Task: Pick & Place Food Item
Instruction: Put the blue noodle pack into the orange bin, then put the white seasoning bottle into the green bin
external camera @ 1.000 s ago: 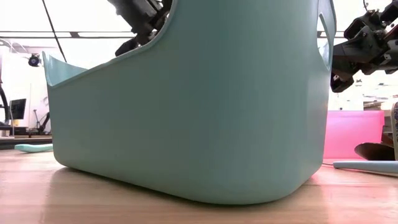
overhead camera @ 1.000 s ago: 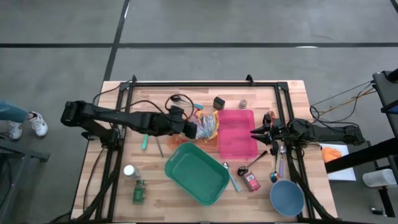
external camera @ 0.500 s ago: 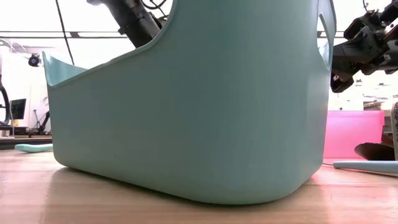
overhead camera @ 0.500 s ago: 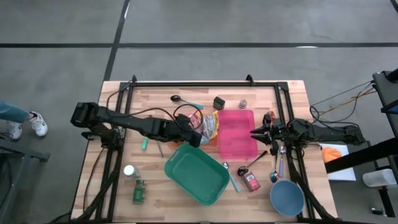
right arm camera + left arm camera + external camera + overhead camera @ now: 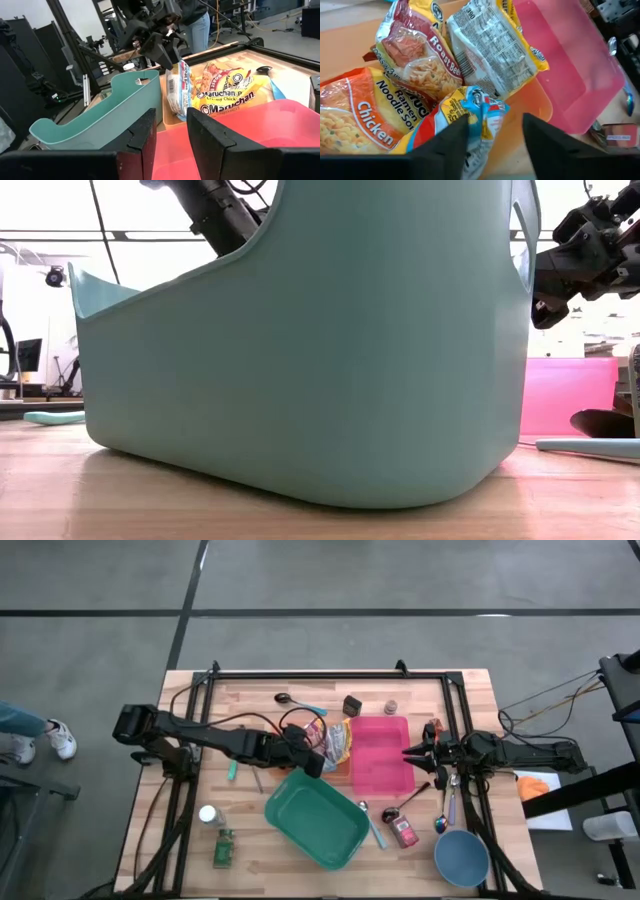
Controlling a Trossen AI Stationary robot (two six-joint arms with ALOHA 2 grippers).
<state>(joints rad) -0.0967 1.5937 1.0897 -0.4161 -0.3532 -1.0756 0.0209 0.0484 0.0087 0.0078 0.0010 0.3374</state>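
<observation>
- High view: we list the left end effector [image 5: 312,762] low over a heap of ramen packets [image 5: 336,743] lying in an orange tray [image 5: 340,767]. The heap sits just beside the pink bin [image 5: 381,753], presumably kept together for picking. The green bin [image 5: 316,818] lies close in front, tilted on the bench [image 5: 240,690]. The right end effector [image 5: 412,754] waits at the pink bin's far edge.
- Low view: the green bin's wall [image 5: 330,360] fills most of the sight; the left arm [image 5: 215,215] dips behind its rim, and the pink bin [image 5: 565,395] shows beyond. We judge open room between the bins as scant.
- Left wrist view: the fingers [image 5: 451,137] stand apart, straddling the crumpled top of a blue-and-red packet [image 5: 470,112]. Whether they touch it we cannot tell. Roast Beef [image 5: 415,60] and Chicken [image 5: 355,117] packets lie overlapping beside it, an upturned packet [image 5: 495,45] against the tray's edge.
- Right wrist view: the fingers [image 5: 145,137] are parted and empty over the pink bin's rim [image 5: 250,107]. The left end effector [image 5: 161,46] hangs above an upright packet [image 5: 179,92], the green bin's wall [image 5: 107,107] near alongside, so any lift wants care at that edge.
</observation>
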